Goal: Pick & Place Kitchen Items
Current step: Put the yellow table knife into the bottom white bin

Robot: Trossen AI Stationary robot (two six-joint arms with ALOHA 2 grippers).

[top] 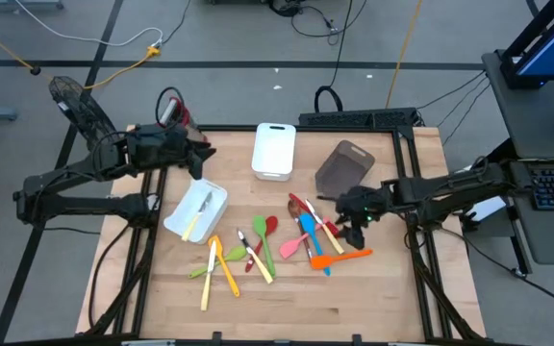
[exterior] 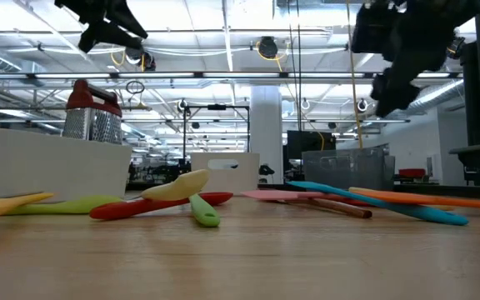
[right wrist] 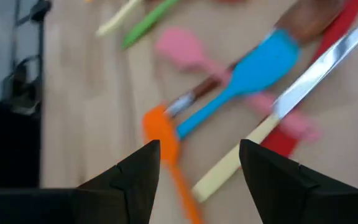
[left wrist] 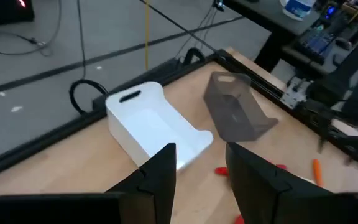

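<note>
The right gripper (right wrist: 194, 165) hangs spread and empty over the utensils (top: 306, 235) strewn mid-table (top: 354, 298); the left gripper (left wrist: 197, 168), also spread and empty, waits near the white bin (left wrist: 151, 121). I'd pick one handle lying clear, say the orange spatula (right wrist: 253, 71), and straddle it squarely. The right wrist view shows overlaps the low view flattens.

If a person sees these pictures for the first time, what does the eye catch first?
First, the bright heap of utensils scattered across the middle of the wooden table, with a blue spatula and an orange spatula standing out. The right gripper hangs just over that heap, jaws open. Behind stand a white bin and a tilted grey bin.
</note>
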